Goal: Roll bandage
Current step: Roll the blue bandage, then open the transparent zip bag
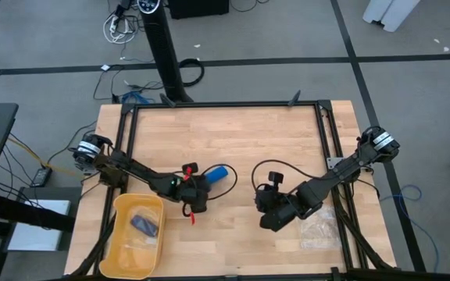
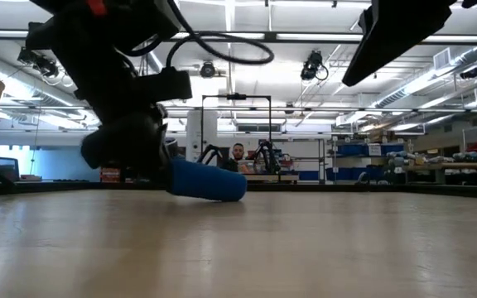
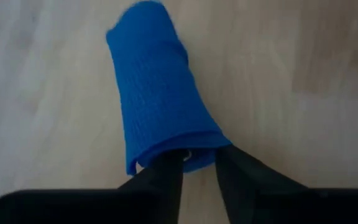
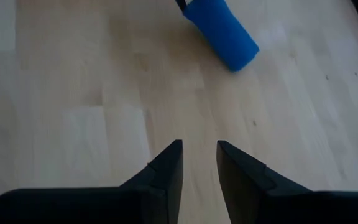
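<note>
Bandage [image 3: 157, 99] rolled, end between left hand [image 3: 197, 163] fingers, grip unclear | right hand [image 4: 199, 155] narrow, empty

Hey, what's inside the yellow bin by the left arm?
The bin holds a small dark blue packet on what looks like clear crinkly plastic. Anything under those is hidden; only the high view looks into it.
</note>
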